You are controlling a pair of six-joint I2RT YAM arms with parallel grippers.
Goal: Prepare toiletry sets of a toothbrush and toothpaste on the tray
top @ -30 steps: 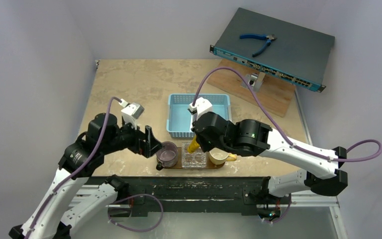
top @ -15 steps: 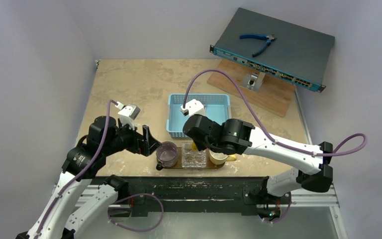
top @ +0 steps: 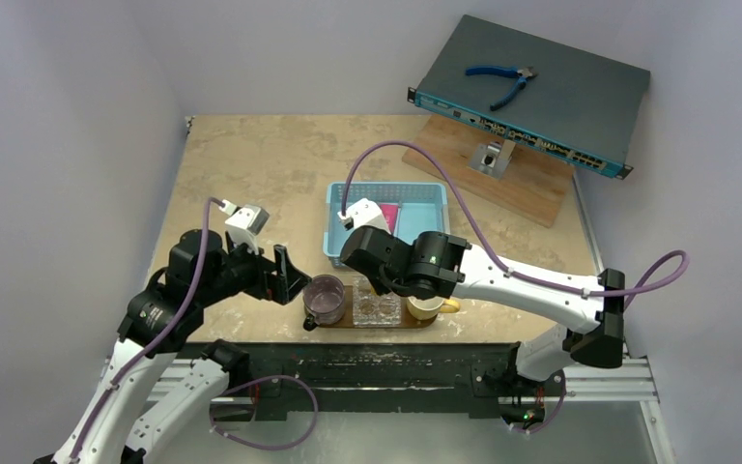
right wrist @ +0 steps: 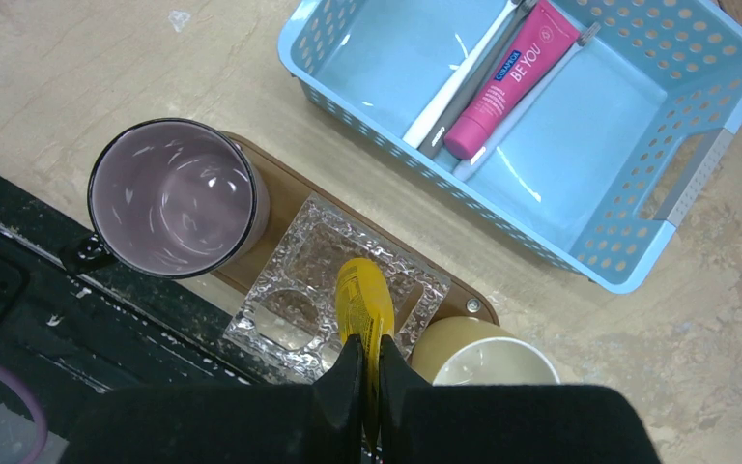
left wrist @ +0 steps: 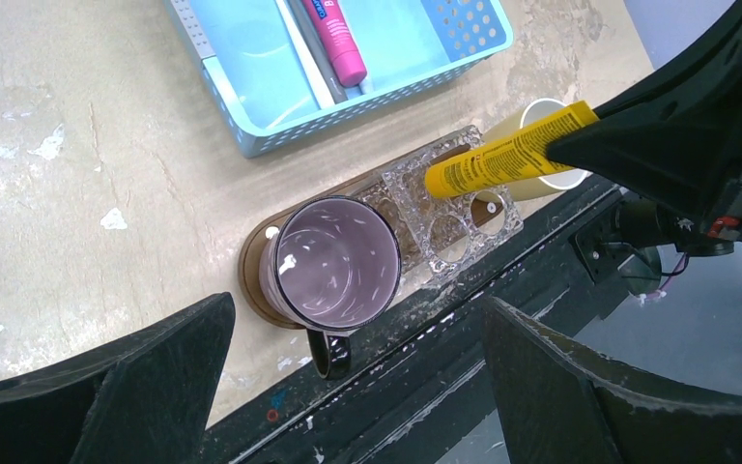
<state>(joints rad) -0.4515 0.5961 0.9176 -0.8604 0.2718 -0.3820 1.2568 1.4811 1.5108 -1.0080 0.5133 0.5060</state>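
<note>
One yellow tube [right wrist: 365, 300] is being clenched by right hand [right wrist: 365, 353], pointing at clear holder [right wrist: 299, 256], likely for slotting; left hand [top: 288, 277] is hovering released.

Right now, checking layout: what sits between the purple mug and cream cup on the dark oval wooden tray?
A clear square glass holder with round holes, seen in right wrist view.

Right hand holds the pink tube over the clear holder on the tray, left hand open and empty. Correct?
No. The right hand holds the yellow tube; the pink tube lies in the basket, per the right wrist view. Rest stands: over the clear holder on the tray, left hand open and empty.
</note>
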